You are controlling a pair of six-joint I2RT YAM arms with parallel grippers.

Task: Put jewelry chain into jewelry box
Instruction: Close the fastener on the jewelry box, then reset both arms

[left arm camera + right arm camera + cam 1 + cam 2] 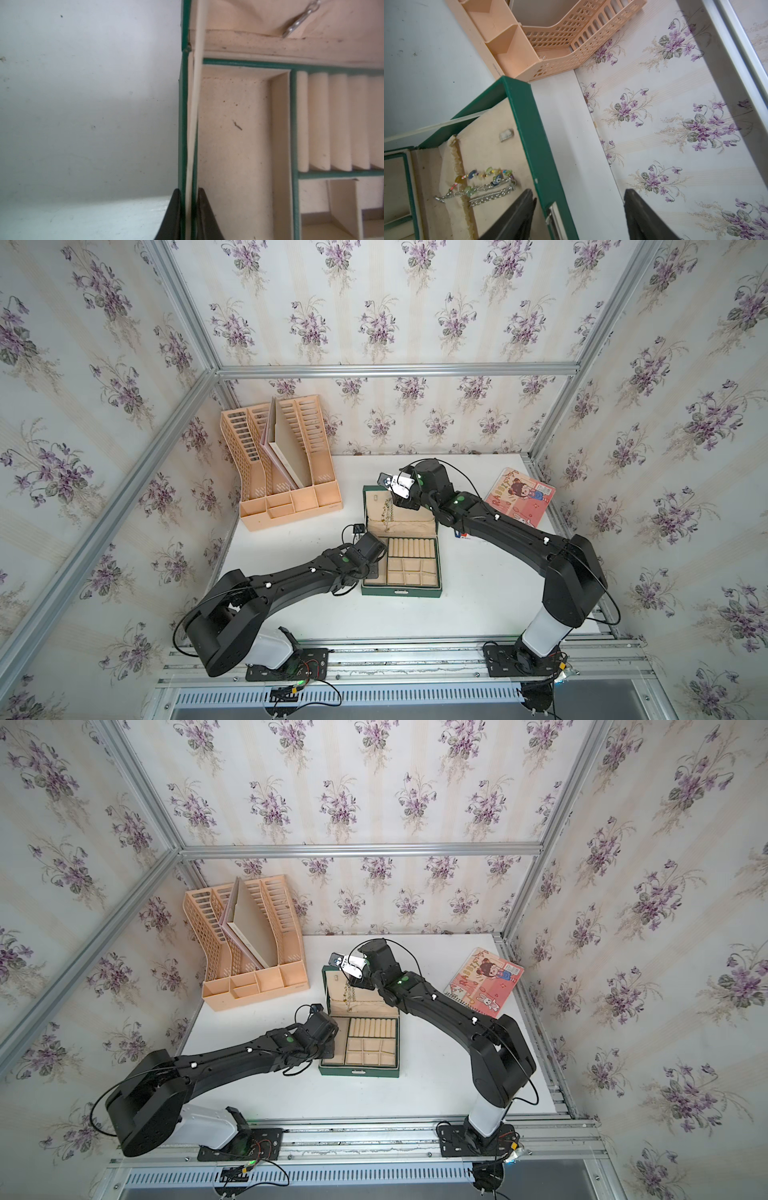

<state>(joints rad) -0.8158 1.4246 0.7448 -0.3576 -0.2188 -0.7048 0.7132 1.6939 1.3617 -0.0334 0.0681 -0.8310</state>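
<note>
The dark green jewelry box lies open mid-table, its lid raised and leaning back toward the far wall. The jewelry chain, silvery with coloured beads, rests on the lid's beige lining; one end shows in the left wrist view. My left gripper is shut on the box's left side wall. My right gripper is open and empty, hanging over the lid's far edge, one finger above the lining beside the chain, the other past the rim.
A peach file organizer holding a book stands at the far left, close to the lid's corner. A pink picture book lies at the far right. The flowered wall rises just beyond the lid. The metal clasp sits on the lid's rim.
</note>
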